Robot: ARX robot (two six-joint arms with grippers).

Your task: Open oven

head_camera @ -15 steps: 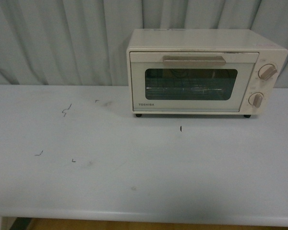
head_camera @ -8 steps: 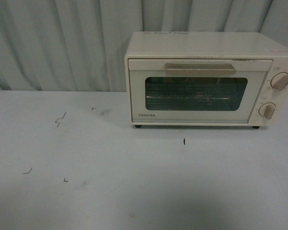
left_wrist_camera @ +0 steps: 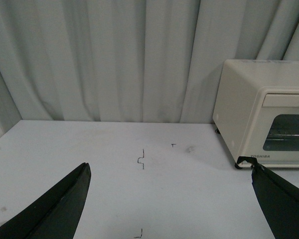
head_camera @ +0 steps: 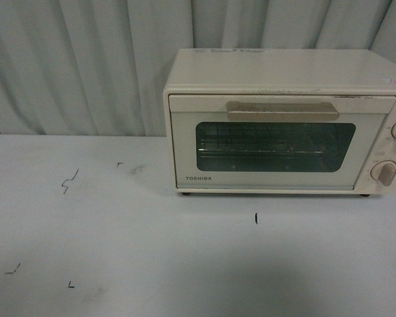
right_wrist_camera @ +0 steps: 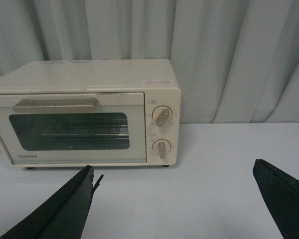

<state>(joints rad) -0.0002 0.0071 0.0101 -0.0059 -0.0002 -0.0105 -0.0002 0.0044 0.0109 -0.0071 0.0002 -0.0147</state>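
The cream-white oven (head_camera: pixel 284 122) stands on the table at the back right, its glass door shut and its beige bar handle (head_camera: pixel 282 110) across the top of the door. Two round knobs (right_wrist_camera: pixel 162 117) sit on its right face. A wire rack shows behind the glass. No arm shows in the front view. In the left wrist view my left gripper (left_wrist_camera: pixel 169 172) is open over bare table, with the oven (left_wrist_camera: pixel 261 114) off to one side. My right gripper (right_wrist_camera: pixel 173 172) is open too, a short way in front of the oven (right_wrist_camera: pixel 84 117), holding nothing.
The white table (head_camera: pixel 152 251) carries small black pen marks (head_camera: pixel 70 180) and a short black tick (head_camera: pixel 256 218) in front of the oven. Pleated grey curtains (head_camera: pixel 86 66) hang close behind the table and oven.
The front view has moved closer and lower: the oven looks larger and sits further right, its right edge now cut off. The door stays shut.
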